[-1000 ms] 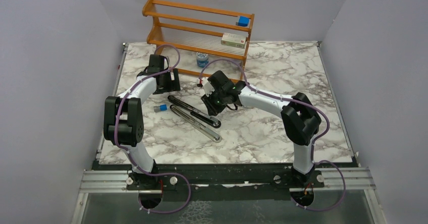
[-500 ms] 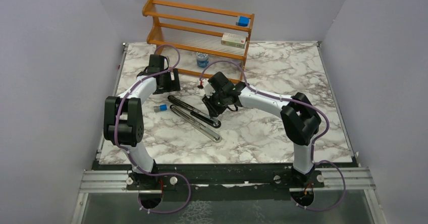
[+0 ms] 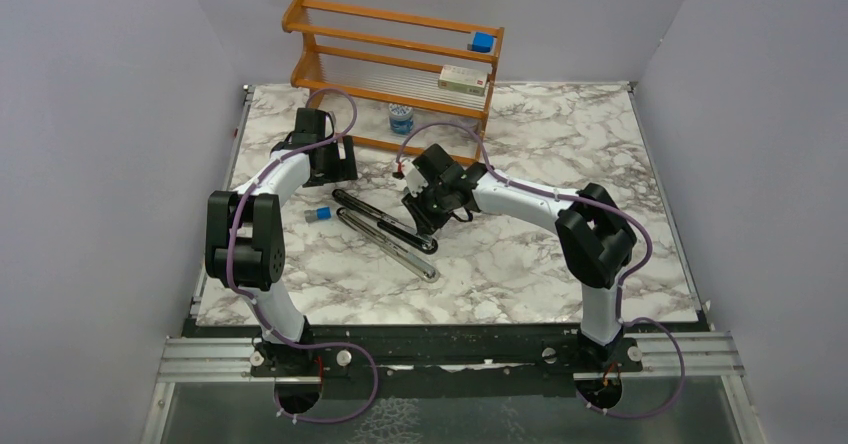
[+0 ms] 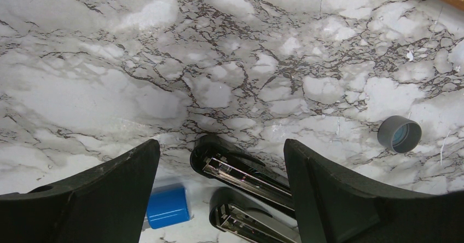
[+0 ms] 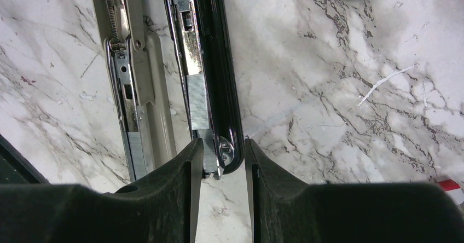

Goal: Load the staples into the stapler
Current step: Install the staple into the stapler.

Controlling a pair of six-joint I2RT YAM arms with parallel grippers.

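Two staplers lie opened flat on the marble, a black one and a silver one side by side. In the right wrist view a strip of staples [image 5: 198, 106] rests in the channel of the black stapler [image 5: 219, 46]. My right gripper [image 5: 220, 144] straddles the end of that stapler. Its jaws are narrowly apart, the left finger against the strip's end, a sliver of gap on the right. My left gripper [image 4: 221, 142] hangs wide open over the staplers' other ends [image 4: 241, 174], touching nothing. In the top view it [image 3: 338, 172] is left of the right gripper [image 3: 424, 222].
A small blue-capped piece [image 4: 167, 206] lies beside the staplers' far ends, and a grey cap [image 4: 399, 134] lies further off. A wooden rack [image 3: 395, 54] at the back holds a blue cube [image 3: 483, 42] and a flat box [image 3: 462, 79]. A clear bottle [image 3: 401, 117] stands under it.
My right gripper has dropped and shifted slightly toward the black stapler's near end, its jaw gap unchanged. The left arm and the staplers have stayed still.
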